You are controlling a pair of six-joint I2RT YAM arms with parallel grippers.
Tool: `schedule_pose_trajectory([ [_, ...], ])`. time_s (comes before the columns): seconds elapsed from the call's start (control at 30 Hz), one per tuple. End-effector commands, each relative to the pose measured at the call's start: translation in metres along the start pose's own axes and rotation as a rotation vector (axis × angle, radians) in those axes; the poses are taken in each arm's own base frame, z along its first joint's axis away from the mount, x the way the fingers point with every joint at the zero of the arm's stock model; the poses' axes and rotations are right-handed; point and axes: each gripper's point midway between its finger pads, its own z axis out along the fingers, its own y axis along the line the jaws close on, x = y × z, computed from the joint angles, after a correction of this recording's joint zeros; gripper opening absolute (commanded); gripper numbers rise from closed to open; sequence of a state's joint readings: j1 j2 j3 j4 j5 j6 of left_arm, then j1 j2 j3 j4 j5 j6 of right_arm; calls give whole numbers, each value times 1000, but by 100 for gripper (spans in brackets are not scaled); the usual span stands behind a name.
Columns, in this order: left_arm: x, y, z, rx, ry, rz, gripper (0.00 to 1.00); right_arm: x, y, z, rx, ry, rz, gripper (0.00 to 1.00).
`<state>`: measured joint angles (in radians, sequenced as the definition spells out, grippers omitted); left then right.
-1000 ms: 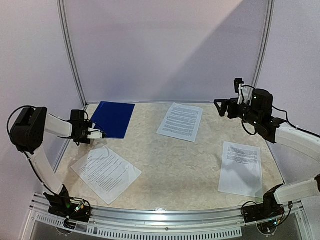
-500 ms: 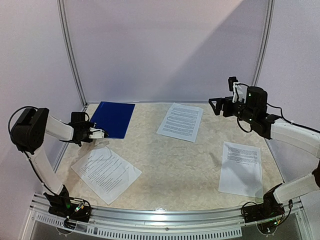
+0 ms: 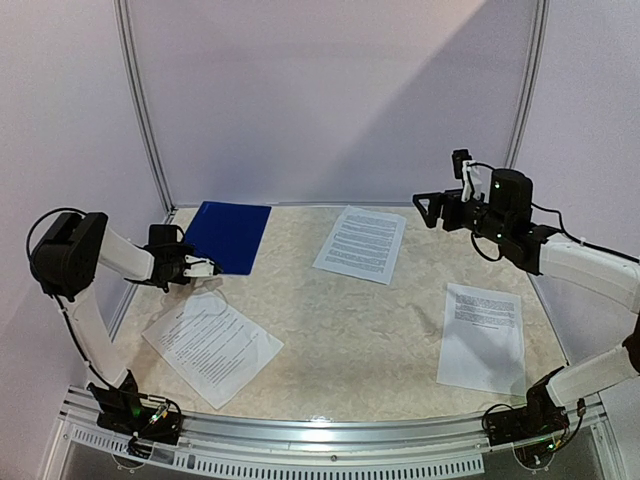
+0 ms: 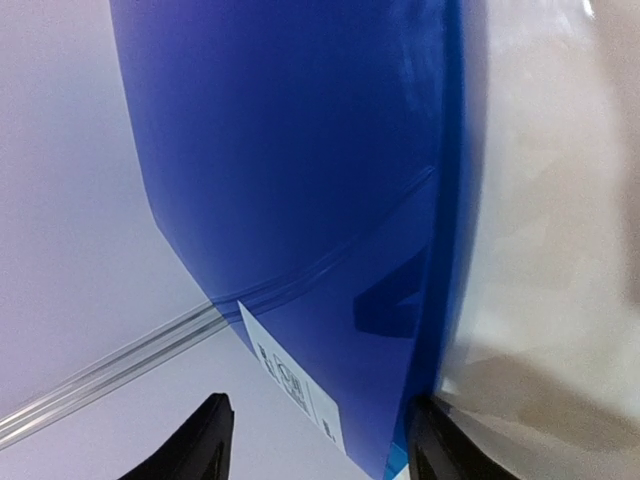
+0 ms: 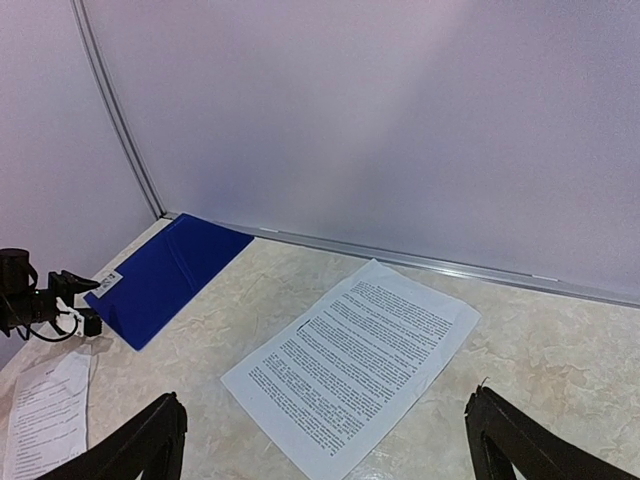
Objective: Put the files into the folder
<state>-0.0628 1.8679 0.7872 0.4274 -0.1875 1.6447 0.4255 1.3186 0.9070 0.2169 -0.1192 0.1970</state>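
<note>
Print on files (image 3: pixel 361 243) too small; label (image 4: pixel 295 380) on folder (image 4: pixel 290 150) unreadable

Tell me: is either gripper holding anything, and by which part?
Nothing held. Left gripper, jaws apart, straddles the labelled corner of the folder; right gripper hangs open, empty.

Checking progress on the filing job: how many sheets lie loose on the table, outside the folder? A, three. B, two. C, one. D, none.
A: one sheet lies near left, one at the far middle and one near right, all apart from the folder.
</note>
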Motion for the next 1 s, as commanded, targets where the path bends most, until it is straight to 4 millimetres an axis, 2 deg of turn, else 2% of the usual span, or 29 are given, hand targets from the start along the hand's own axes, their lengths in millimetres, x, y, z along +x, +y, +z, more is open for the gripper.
schedule_pose_trajectory([
  [0.0,-3,-1,-3,49,-20,-3,61,-2,8,4,-32,10,-9,99],
  [0.27,-1,9,17,-44,27,-3,58,3,9,8,-40,17,-3,99],
  [0.4,0,17,26,-132,66,-19,51,4,11,10,-56,18,-2,99],
  [0.53,-3,29,25,-237,62,-45,45,5,13,12,-67,19,3,99],
  [0.67,-6,54,20,-330,57,-114,34,5,17,16,-84,16,14,99],
  [0.7,-7,58,19,-335,54,-129,29,5,18,17,-86,19,16,99],
  [0.73,-9,60,19,-330,49,-141,19,5,18,18,-87,22,18,99],
  [0.77,-11,62,18,-328,42,-151,3,5,19,19,-88,24,19,99],
  [0.8,-13,64,17,-327,37,-162,0,6,20,20,-90,30,22,99],
  [0.9,-20,71,9,-333,25,-206,0,8,20,21,-68,47,32,99],
  [0.97,-24,82,-4,-346,17,-247,0,8,18,22,-30,59,52,99],
])
